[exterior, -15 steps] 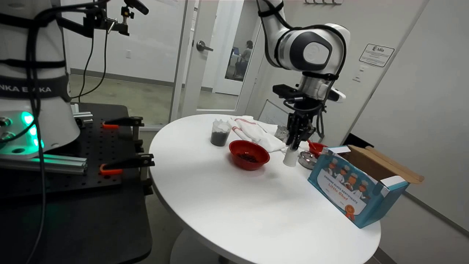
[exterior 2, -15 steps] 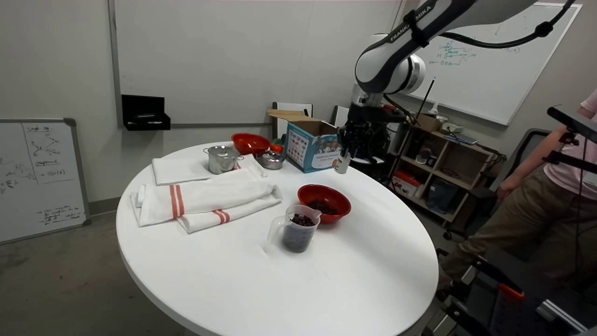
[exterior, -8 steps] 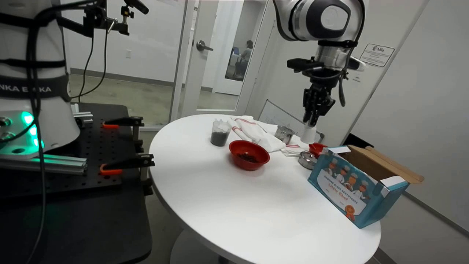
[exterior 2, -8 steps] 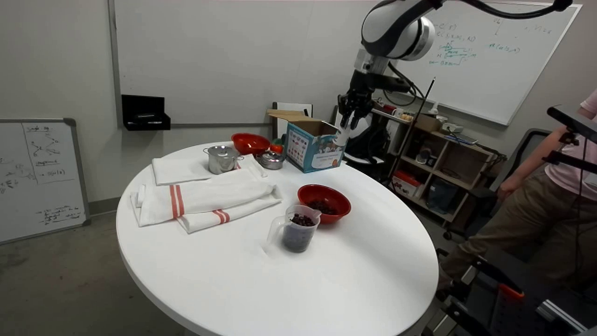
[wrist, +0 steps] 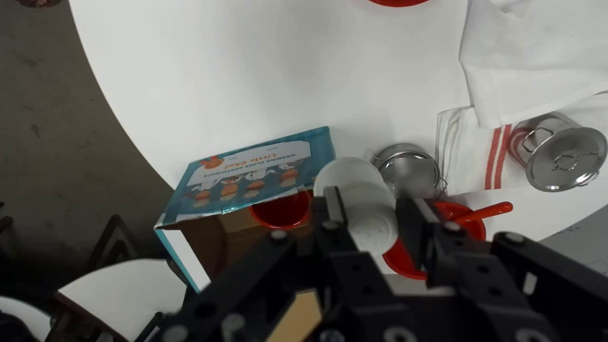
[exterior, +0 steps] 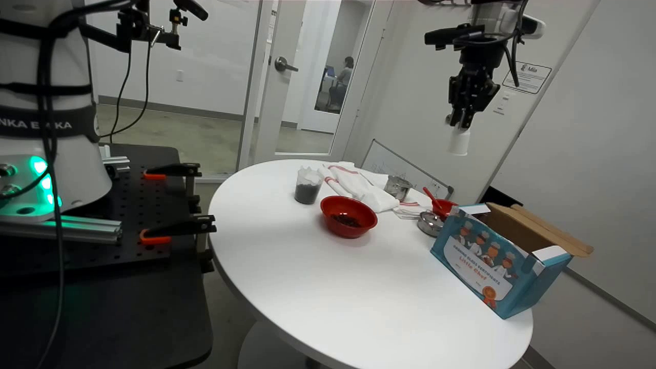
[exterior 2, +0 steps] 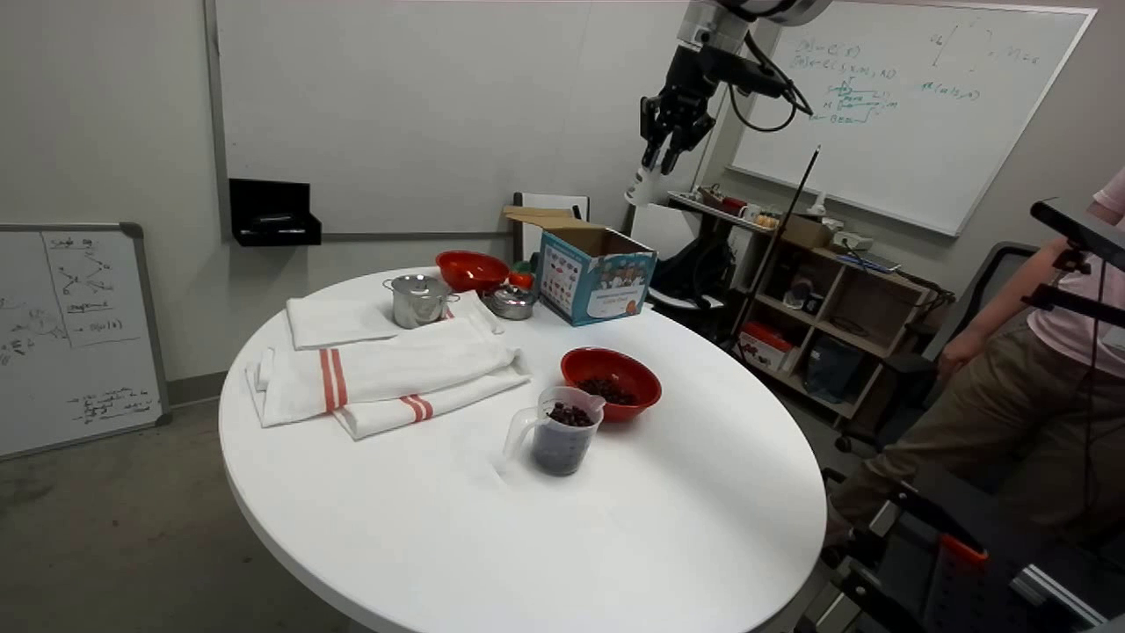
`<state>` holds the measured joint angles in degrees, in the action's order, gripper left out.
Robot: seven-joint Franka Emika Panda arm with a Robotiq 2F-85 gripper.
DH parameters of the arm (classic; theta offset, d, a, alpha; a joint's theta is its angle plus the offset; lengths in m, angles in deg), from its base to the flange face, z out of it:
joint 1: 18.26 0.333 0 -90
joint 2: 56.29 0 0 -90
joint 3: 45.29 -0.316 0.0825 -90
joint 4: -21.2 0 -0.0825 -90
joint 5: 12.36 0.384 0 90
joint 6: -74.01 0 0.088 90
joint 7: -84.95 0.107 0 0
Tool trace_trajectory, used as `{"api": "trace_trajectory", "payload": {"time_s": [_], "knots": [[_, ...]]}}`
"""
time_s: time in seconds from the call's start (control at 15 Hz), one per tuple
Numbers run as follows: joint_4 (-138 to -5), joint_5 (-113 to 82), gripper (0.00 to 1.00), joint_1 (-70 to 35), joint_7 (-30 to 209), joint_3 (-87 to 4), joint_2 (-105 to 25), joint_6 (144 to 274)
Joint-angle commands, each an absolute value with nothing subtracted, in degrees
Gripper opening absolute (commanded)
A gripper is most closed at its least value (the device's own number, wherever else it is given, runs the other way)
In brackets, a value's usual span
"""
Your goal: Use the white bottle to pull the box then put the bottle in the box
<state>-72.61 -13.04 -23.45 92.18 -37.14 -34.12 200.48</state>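
Up went the white bottle (exterior: 459, 143) in an exterior view, while the blue cardboard box (exterior: 494, 262) stayed put. The gripper (exterior: 459, 126) holds the bottle well above the white table (exterior: 318, 266). In an exterior view, it hangs higher than the brown flaps (exterior 2: 562, 222). In the wrist view, two fingers (wrist: 336, 206) pinch the bottle's narrow top. It looks light, hard and smooth, so that neck seems best to squeeze.

Lab, seemingly: 2 scribbled whiteboards (exterior 2: 932, 127) (exterior 2: 75, 334), robot base (exterior: 74, 120).
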Motion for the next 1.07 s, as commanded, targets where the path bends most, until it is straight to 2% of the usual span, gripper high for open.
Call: {"api": "trace_trajectory", "payload": {"time_s": [0.0, 0.2, 0.27, 1.0], "knots": [[-72.47, -13.22, 0.33, -23.86, 92.19, -37.69, -34.21, 200.26], [-72.49, -13.21, 0.33, -23.99, 92.20, -37.68, -33.96, 200.30], [-72.49, -13.21, 0.09, -24.04, 92.20, -37.67, -33.93, 200.30], [-57.04, -9.54, 0.09, -23.76, 110.48, -35.44, -19.51, 205.03]]}}
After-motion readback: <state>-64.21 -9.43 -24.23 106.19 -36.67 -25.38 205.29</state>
